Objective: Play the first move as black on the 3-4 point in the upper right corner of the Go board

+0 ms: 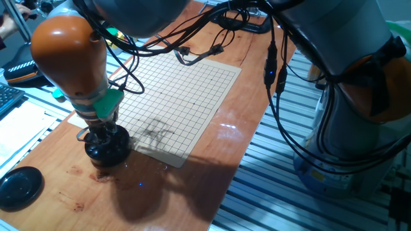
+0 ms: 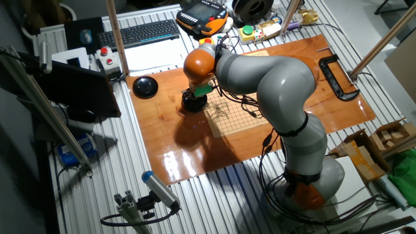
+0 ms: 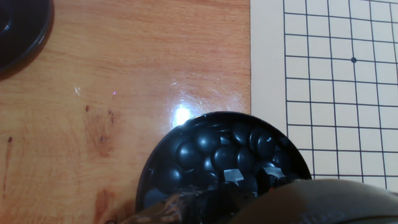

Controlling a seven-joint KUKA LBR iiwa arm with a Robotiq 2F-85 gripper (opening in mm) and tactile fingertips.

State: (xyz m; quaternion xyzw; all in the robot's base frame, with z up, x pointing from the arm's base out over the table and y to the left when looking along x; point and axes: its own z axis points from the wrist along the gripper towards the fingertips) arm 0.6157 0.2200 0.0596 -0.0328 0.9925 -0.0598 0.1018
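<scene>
While the gripper (image 1: 103, 136) sits down in the bowl (image 1: 108, 149) of black stones (image 3: 214, 155) off the board's (image 1: 186, 96) near corner, its fingers are hidden, so I cannot tell whether they are apart or closed on a stone. Board is bare. Judged: the target corner lies across the grid, away from the bowl; which crossing is unclear.

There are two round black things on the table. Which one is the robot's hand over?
The bowl of stones beside the Go board. The gripper is right over it. The flat black lid sits alone near the table's corner.
</scene>
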